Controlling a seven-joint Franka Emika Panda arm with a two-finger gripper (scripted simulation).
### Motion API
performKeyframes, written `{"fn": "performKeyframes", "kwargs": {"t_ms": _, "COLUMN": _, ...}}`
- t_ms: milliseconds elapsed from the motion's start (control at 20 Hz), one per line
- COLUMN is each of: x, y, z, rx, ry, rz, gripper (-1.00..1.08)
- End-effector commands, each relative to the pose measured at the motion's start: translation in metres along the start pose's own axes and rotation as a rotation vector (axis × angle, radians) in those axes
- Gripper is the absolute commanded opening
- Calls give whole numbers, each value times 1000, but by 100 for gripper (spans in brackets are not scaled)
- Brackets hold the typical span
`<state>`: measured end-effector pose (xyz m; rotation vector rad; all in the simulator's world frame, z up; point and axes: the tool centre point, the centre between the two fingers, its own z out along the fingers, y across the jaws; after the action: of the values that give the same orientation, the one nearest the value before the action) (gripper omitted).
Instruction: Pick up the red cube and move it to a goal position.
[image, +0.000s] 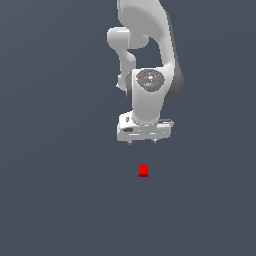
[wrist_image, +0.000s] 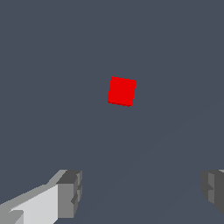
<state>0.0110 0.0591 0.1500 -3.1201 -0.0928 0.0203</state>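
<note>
The red cube (image: 143, 171) is a tiny bright-red block resting on the flat grey surface, below the white arm in the exterior view. In the wrist view the red cube (wrist_image: 121, 91) lies alone ahead of the fingers. My gripper (image: 142, 141) hangs above the cube, apart from it, with only its two short fingertips showing under the white hand. The wrist view shows the gripper (wrist_image: 142, 192) open, its grey pads (wrist_image: 70, 192) wide apart and nothing between them.
A plain grey surface (image: 60, 200) fills both views. The white arm (image: 147, 50) rises toward the top of the exterior view. No other objects show.
</note>
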Motion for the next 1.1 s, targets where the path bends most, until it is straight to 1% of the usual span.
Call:
{"fn": "performKeyframes", "kwargs": {"t_ms": 0, "x": 7, "y": -1, "z": 14, "rx": -2, "ry": 1, "rz": 17, "gripper": 100}}
{"fn": "performKeyframes", "kwargs": {"t_ms": 600, "x": 56, "y": -5, "z": 95, "rx": -15, "ry": 10, "rz": 119, "gripper": 100}}
{"fn": "performKeyframes", "kwargs": {"t_ms": 1050, "x": 76, "y": -5, "z": 125, "rx": -19, "ry": 14, "rz": 159, "gripper": 100}}
